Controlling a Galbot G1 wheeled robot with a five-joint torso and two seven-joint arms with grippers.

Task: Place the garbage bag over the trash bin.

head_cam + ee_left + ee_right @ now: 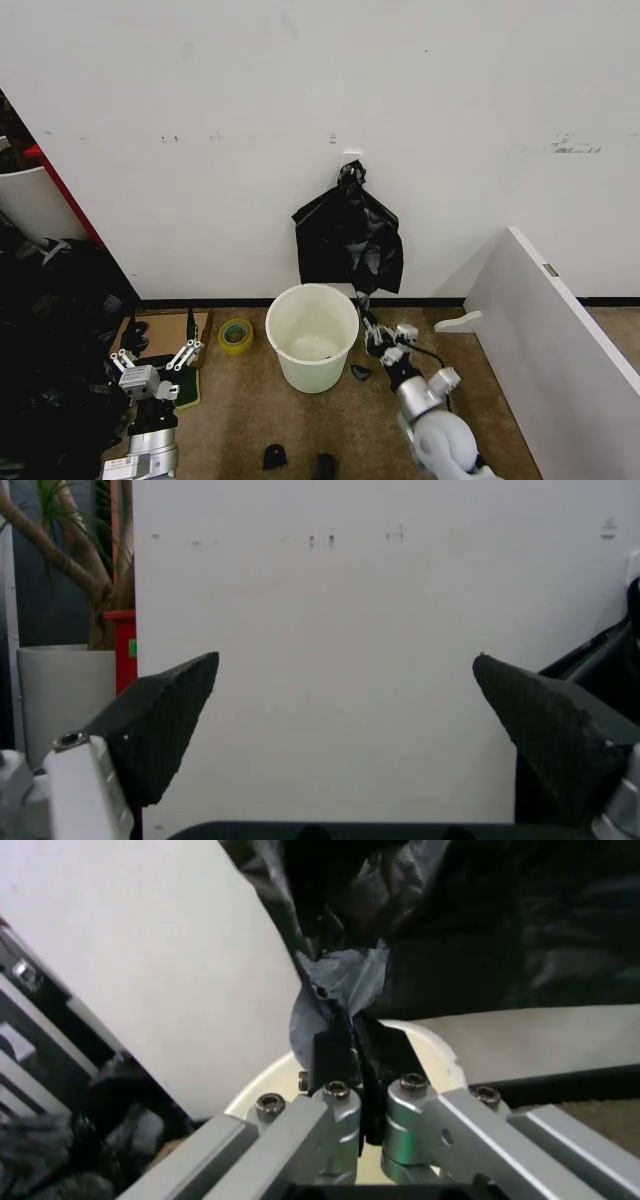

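The trash bin is a cream-white round bucket standing on the floor by the wall. The garbage bag shows as a narrow tail of glossy black plastic drawn down from a bunch of black bags knotted on a wall hook. My right gripper sits just right of the bin's rim, shut on that tail. The right wrist view has the pads pinching the black strip, with the bin's rim behind. My left gripper waits low at the left, open, its fingers wide apart facing the wall.
A yellow-green tape roll lies left of the bin beside flat cardboard. Small black scraps dot the floor. A white panel slants along the right. Dark clutter fills the left, with a potted plant nearby.
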